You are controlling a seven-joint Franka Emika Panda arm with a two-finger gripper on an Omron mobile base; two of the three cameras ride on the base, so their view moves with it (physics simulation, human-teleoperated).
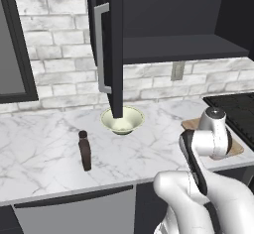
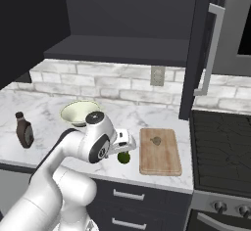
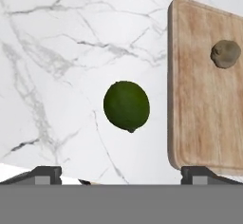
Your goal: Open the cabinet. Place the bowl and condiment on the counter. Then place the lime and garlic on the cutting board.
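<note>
The black wall cabinet (image 1: 116, 39) is open. The cream bowl (image 1: 122, 120) and brown bottle (image 1: 85, 150) stand on the white marble table (image 1: 39, 144). The tan garlic lump (image 3: 225, 53) sits on the wooden board (image 3: 204, 95). The green lime (image 3: 126, 106) lies beside the board, under the wide, empty hand (image 3: 121, 173).
</note>
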